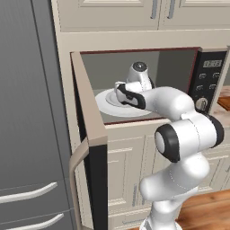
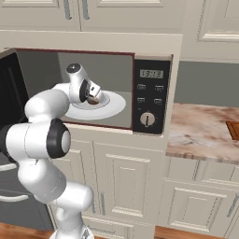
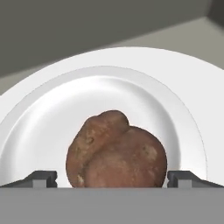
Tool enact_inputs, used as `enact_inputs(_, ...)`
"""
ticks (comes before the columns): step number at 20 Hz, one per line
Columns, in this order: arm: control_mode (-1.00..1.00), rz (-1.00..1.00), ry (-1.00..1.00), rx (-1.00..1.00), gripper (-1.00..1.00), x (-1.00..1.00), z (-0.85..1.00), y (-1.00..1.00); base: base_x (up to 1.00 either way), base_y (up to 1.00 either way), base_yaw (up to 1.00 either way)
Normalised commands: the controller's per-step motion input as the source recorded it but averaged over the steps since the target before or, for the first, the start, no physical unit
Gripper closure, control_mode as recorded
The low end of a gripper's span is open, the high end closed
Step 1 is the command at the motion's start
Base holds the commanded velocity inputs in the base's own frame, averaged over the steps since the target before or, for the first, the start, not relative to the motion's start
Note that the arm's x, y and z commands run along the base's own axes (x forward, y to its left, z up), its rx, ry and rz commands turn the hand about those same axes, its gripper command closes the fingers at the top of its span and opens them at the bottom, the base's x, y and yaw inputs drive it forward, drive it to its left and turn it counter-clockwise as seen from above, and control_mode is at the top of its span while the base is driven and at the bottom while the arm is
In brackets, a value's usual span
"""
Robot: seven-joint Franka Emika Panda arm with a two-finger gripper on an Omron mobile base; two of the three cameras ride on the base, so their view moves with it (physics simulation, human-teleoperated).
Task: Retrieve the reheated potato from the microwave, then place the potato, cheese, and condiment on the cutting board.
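Microwave (image 2: 154, 93) interior, claw (image 3: 112, 177) wide open, straddling potato (image 3: 116, 151)

Cream panelled cabinets (image 2: 126, 186) line the kitchen above and below, a tall grey fridge (image 1: 27, 112) with curved handles stands at left, a marble counter (image 2: 200, 130) runs right, over a reddish wood floor (image 1: 206, 215).
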Motion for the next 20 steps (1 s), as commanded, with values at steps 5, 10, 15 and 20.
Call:
enact_inputs(5, -1.0, 0.0, 0.08, 0.0, -1.0, -0.01, -0.24, -0.02, 0.0, 0.0, 0.0)
enact_inputs(10, -1.0, 0.0, 0.03, 0.0, -1.0, 0.23, -0.12, -0.01, 0.0, 0.0, 0.0)
enact_inputs(15, -1.0, 0.0, 0.0, 0.0, -1.0, 0.09, -0.11, 0.0, 0.0, 0.0, 0.0)
enact_inputs(20, -1.0, 0.0, 0.04, 0.0, 1.0, 0.0, -0.25, 0.0, 0.0, 0.0, 0.0)
